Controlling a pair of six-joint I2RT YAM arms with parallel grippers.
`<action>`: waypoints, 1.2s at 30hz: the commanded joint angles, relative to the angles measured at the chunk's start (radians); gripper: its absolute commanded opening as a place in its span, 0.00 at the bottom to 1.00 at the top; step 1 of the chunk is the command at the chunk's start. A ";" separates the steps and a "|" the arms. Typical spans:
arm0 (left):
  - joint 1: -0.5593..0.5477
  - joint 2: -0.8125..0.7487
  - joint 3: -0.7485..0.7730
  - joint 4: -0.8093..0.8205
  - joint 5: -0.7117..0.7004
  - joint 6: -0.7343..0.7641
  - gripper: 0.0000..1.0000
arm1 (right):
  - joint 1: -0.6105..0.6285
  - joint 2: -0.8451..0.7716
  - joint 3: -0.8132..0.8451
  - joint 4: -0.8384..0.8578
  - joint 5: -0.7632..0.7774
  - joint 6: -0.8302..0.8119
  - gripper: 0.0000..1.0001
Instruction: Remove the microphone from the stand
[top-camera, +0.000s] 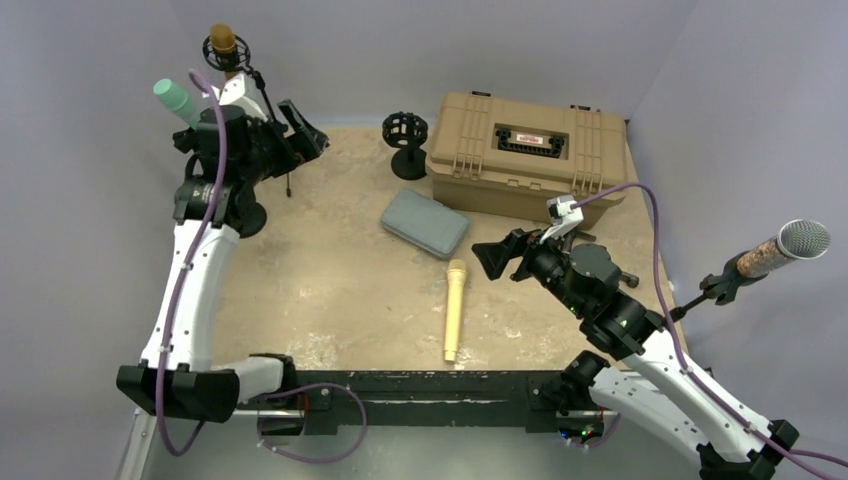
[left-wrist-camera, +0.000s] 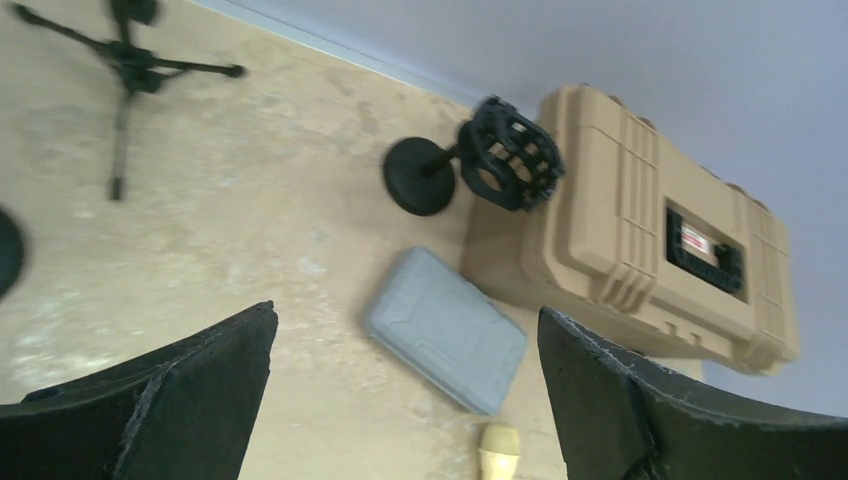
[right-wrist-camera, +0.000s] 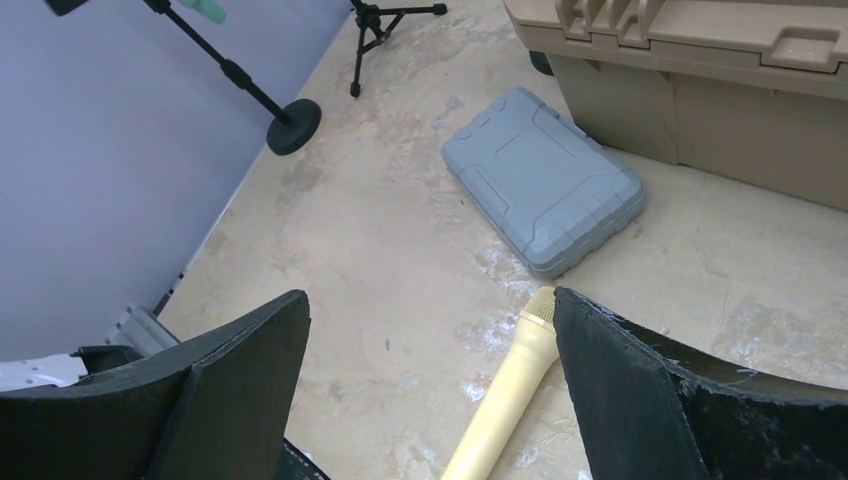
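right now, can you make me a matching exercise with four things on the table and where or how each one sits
Things:
1. cream microphone
2. grey case
3. tan case
4. empty shock mount

Places:
A. upright on a round black base, at the back
B. lying flat, furthest forward
C. back right, lid shut
D. in the middle, slanted

Pairs: 1-B, 2-D, 3-C, 4-A

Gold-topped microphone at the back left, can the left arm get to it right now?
Probably yes: the left gripper is open and close to the gold-topped microphone, though it faces away.
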 joint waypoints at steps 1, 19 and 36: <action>0.045 -0.076 0.100 -0.192 -0.206 0.118 1.00 | -0.004 -0.009 -0.006 0.052 -0.012 -0.021 0.90; 0.192 0.015 0.261 -0.061 -0.490 -0.014 0.97 | -0.004 0.005 0.024 0.041 -0.030 -0.033 0.90; 0.184 0.420 0.591 -0.002 -0.342 0.070 0.80 | -0.005 0.053 0.052 0.029 0.019 -0.061 0.91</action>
